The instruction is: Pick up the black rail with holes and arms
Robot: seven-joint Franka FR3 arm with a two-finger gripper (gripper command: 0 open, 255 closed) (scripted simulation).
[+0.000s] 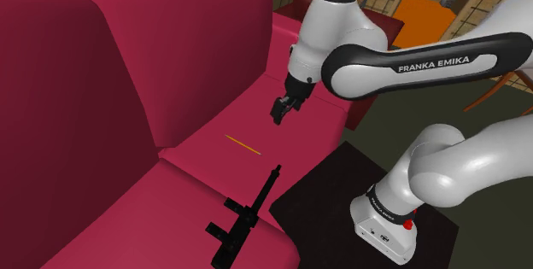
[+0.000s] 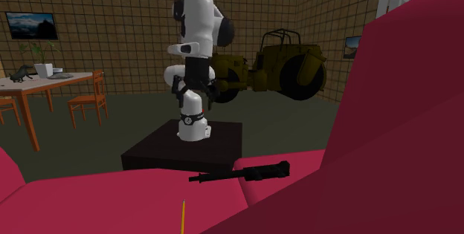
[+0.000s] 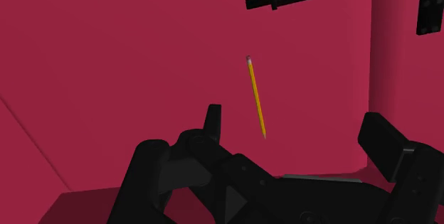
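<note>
black rail (image 1: 248,216) lies flat on sofa (image 1: 196,165) seat, close along front edge | long axis parallel to that edge, thin end toward pencil (image 1: 242,143) | hand (image 1: 282,109) fingers apart, holding nothing, above seat beyond pencil | pencil on seat between rail and backrest; stand (image 1: 342,182) just past front edge

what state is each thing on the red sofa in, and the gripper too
black rail with holes and arms: lying flat on the red sofa seat, not held
thin yellow pencil: lying flat on the seat, apart from the rail
all-black two-finger gripper: open, empty, hovering over the seat
</note>
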